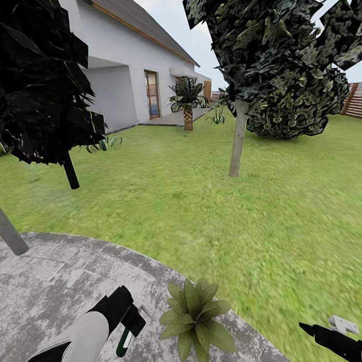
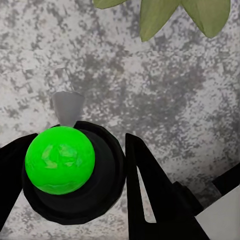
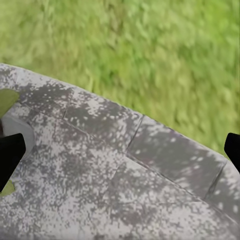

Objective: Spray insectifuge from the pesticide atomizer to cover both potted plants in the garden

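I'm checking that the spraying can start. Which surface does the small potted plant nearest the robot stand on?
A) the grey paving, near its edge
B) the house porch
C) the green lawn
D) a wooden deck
A: in the head view the potted plant sits on the mottled grey paving just inside its curved edge, with the lawn beginning beyond it.
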